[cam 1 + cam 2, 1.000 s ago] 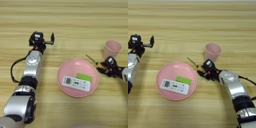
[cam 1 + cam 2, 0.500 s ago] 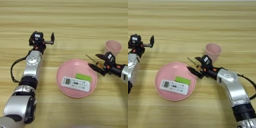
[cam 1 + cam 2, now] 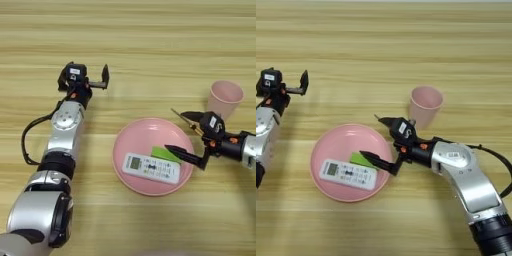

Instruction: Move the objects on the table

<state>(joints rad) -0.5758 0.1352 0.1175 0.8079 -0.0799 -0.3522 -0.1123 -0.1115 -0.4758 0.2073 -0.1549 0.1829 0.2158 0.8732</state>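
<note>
White remote control (image 3: 151,167) lies flat in the pink plate (image 3: 131,145), long axis running left-right with a slight downward tilt to the right, display end at left, button rows toward the right. Flat green block (image 3: 165,154) sits in the plate just behind it, touching. Right claw (image 3: 186,134) is spread open over the plate's right rim, lower finger near the green block. Thin screwdriver (image 3: 176,113) lies diagonally beside the rim, mostly hidden. Pink cup (image 3: 225,98) upright, right of plate. Left claw (image 3: 85,77) open, parked far left over the bench (image 3: 150,40)
</note>
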